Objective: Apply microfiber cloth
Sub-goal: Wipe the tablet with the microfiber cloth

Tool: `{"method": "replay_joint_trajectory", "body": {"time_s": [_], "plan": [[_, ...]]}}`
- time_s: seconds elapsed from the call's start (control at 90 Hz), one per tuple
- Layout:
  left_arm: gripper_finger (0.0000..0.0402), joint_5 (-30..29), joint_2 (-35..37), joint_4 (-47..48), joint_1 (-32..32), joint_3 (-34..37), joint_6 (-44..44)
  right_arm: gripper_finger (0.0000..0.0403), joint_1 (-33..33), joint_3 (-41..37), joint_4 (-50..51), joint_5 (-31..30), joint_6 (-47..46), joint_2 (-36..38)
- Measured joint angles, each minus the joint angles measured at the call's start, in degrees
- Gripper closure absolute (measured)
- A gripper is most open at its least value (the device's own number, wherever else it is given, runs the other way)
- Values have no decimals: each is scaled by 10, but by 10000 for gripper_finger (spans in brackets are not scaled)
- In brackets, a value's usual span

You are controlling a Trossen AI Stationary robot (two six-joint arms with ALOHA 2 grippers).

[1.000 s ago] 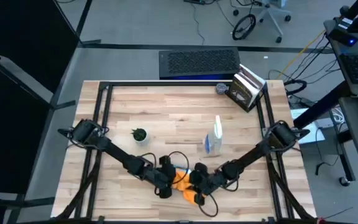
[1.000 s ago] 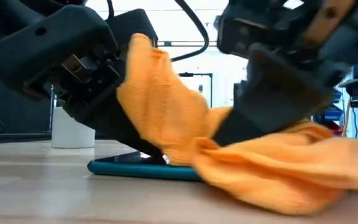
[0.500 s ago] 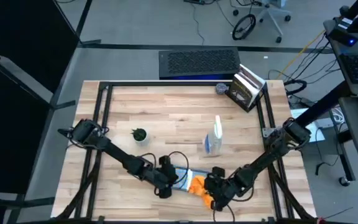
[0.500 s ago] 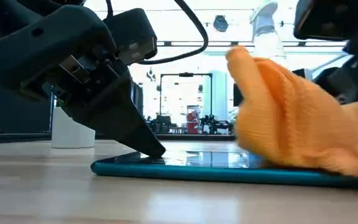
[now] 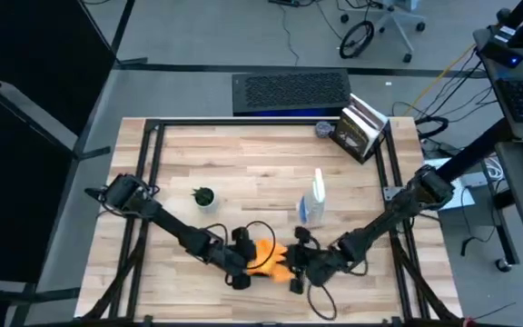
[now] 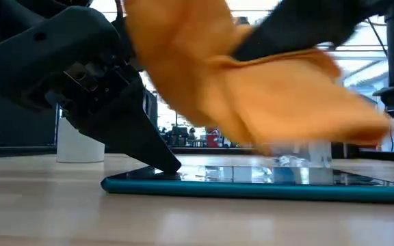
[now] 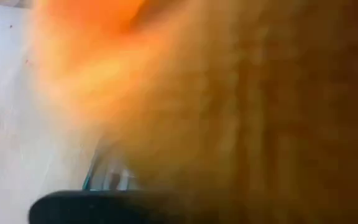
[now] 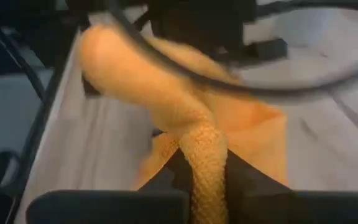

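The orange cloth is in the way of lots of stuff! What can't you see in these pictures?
- Left wrist view: the microfiber cloth fills the picture as a blur, hiding nearly all of the tablet.
- Low view: the cloth covers the tip of the right gripper; the rest of its finger shows above. The tablet's right end is cut off by the edge.
- High view: the tablet lies hidden under the cloth and both arms.
- High view: the small green thing is too small to identify.

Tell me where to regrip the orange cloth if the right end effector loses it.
Go for the bunched ridge of the microfiber cloth, coming from the right, as the right end effector does now. There the fabric gathers into a thick fold standing above the tablet; the flat draped edges likely offer little to pinch.
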State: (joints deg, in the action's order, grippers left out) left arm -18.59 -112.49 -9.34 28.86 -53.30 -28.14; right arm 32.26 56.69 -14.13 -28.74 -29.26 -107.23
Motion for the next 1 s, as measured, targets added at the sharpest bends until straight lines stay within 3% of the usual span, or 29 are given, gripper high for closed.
{"method": "replay_joint_trajectory", "body": {"time_s": [0.144, 0.256, 0.567, 1.0], "plan": [[402, 0, 0, 0, 0, 0, 0, 390, -19, 0, -66, 50, -5, -62], [402, 0, 0, 0, 0, 0, 0, 390, -23, 1, -54, 78, -36, -88], [402, 0, 0, 1, 0, 0, 0, 390, 17, 4, 82, 81, -78, -62], [402, 3, 0, 4, 1, 0, 0, 389, 89, 1, 344, 95, -140, 25]]}}
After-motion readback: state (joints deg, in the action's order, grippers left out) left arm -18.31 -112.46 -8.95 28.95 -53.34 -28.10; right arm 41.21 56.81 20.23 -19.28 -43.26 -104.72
